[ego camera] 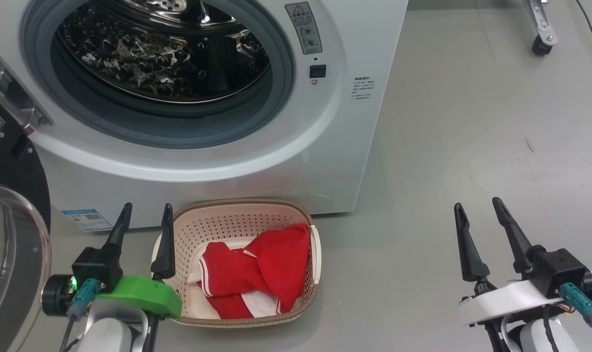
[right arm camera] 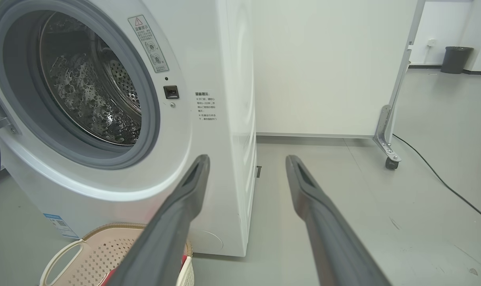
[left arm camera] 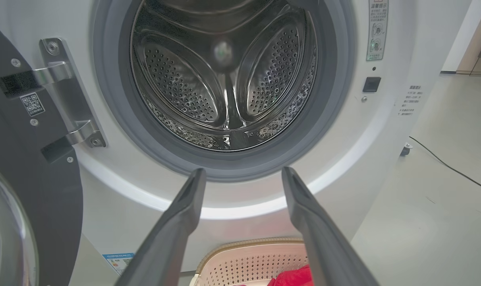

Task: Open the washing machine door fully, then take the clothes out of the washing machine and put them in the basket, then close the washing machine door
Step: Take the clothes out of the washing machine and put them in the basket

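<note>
Grey floor (ego camera: 471,122) lies before the washer (ego camera: 354,146), whose door (ego camera: 17,181) stands open at the left. Clothes (ego camera: 271,269) (red, white stripes) lie in the basket (ego camera: 237,203) just before it. Left pincer (ego camera: 148,206) is spread beside the basket; right pincer (ego camera: 476,203), well apart, is spread too, both holding nothing.

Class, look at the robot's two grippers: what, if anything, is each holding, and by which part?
Nothing is held. The left gripper and the right gripper are both open with nothing between their fingers; the clothes lie in the basket.
</note>
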`<state>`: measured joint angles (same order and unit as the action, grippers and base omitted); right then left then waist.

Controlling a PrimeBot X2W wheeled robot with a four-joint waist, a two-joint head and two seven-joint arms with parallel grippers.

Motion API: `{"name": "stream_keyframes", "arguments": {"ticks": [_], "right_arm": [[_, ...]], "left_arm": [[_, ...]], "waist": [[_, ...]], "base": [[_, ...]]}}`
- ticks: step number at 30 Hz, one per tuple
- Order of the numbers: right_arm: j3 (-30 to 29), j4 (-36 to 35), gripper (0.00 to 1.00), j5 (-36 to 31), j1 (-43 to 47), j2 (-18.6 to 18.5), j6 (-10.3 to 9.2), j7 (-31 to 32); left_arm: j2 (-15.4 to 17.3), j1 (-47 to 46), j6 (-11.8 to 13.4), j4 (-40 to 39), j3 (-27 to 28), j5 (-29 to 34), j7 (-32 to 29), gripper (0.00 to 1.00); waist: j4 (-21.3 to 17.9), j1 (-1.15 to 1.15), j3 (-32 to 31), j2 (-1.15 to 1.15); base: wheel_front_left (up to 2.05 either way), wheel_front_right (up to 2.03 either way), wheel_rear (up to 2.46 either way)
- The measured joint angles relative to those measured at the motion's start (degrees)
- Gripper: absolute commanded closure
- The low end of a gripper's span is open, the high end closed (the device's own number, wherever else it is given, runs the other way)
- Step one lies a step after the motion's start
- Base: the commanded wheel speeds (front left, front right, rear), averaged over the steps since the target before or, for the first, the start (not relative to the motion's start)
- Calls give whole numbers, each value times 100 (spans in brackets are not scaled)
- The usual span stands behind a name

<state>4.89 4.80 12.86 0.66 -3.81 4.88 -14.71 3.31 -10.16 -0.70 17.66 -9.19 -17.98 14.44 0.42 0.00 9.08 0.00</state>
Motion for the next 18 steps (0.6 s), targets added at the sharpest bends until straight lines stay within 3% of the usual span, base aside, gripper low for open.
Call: {"name": "stream_keyframes", "arguments": {"ticks": [18], "right_arm": [[51, -24, 0, -90, 381, 18, -102, 0]], "left_arm": [[175, 608, 193, -626, -22, 200, -25, 0]], "waist": [[-4, 0, -453, 0]], "base": [[0, 0, 0]]}}
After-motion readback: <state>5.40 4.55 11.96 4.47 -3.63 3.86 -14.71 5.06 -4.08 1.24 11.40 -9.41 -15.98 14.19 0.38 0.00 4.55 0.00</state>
